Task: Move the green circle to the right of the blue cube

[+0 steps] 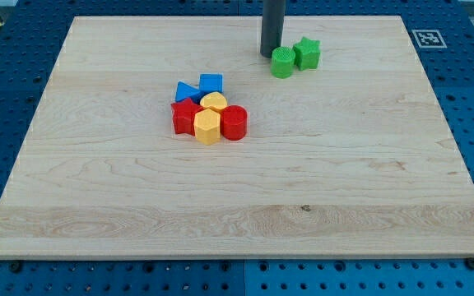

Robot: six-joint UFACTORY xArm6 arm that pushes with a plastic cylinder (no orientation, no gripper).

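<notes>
The green circle [282, 62] lies near the view's top, right of centre, touching the green star [307, 53] on its right. My tip [269, 54] stands just left of the green circle, at its upper left edge, touching or nearly touching it. The blue cube [211, 84] sits lower left, at the top of a tight cluster of blocks, well apart from the green circle.
The cluster holds a blue triangle [187, 91], a red star [185, 116], a yellow heart [214, 102], a yellow hexagon [207, 127] and a red cylinder [234, 122]. The wooden board [237, 205] lies on a blue pegboard, with a marker tag [427, 38] at the top right.
</notes>
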